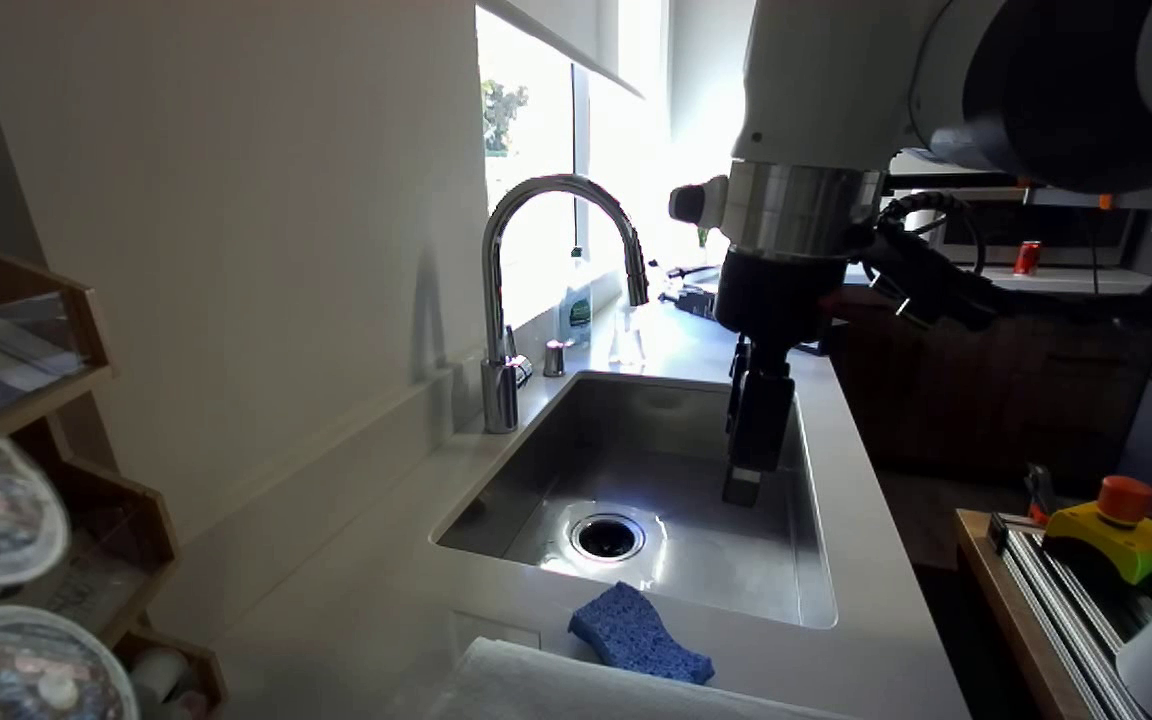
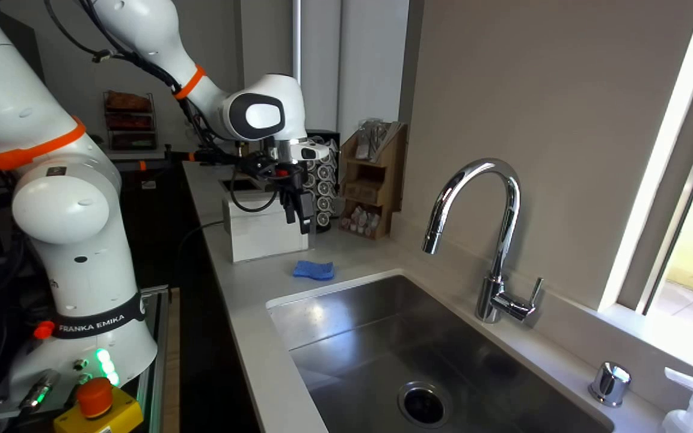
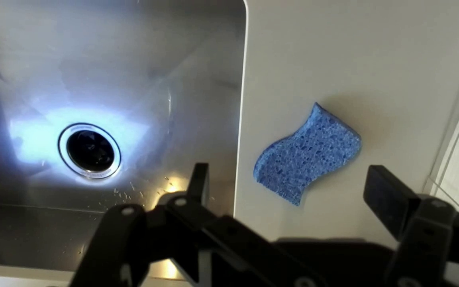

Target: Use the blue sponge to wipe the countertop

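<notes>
The blue sponge [image 1: 639, 637] lies flat, slightly wavy, on the pale countertop [image 1: 871, 540] beside the sink's short end. It also shows in an exterior view [image 2: 314, 270] and in the wrist view [image 3: 309, 153]. My gripper [image 3: 288, 173] is open and empty. In the wrist view its fingers stand wide apart, one over the sink edge, one over the countertop [image 3: 397, 59], with the sponge between and just beyond the fingertips. In both exterior views the gripper [image 1: 742, 485] [image 2: 299, 224] hangs pointing down, above the surface and apart from the sponge.
A steel sink [image 2: 376, 310] with a drain is cut into the countertop. A tall chrome faucet [image 2: 506, 240] stands on its window side. A white box [image 2: 268, 234] stands close behind the sponge. A wooden organizer [image 2: 397, 174] and pod rack [image 2: 324, 186] stand at the wall.
</notes>
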### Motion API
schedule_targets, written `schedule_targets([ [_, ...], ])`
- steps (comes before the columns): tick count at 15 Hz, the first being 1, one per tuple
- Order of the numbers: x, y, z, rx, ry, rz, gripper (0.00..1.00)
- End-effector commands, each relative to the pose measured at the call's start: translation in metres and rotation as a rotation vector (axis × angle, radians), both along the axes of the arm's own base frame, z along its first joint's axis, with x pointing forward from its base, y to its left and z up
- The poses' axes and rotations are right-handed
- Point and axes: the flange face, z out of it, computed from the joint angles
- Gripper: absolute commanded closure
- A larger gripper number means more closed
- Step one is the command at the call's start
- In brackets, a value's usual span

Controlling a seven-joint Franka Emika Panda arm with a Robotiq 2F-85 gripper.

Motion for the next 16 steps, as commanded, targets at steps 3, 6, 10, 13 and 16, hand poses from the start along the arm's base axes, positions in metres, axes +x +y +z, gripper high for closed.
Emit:
schedule_targets([
  [3, 0.004, 0.004, -0.027, -0.038, 0.027, -0.026, 0.00],
  [6, 0.005, 0.008, -0.051, -0.069, 0.060, -0.026, 0.00],
  [10, 0.007, 0.008, -0.080, -0.083, 0.083, -0.029, 0.00],
  [13, 0.009, 0.008, -0.096, -0.074, 0.076, -0.053, 0.00],
  [16, 0.013, 0.011, -0.110, -0.051, 0.071, -0.087, 0.00],
])
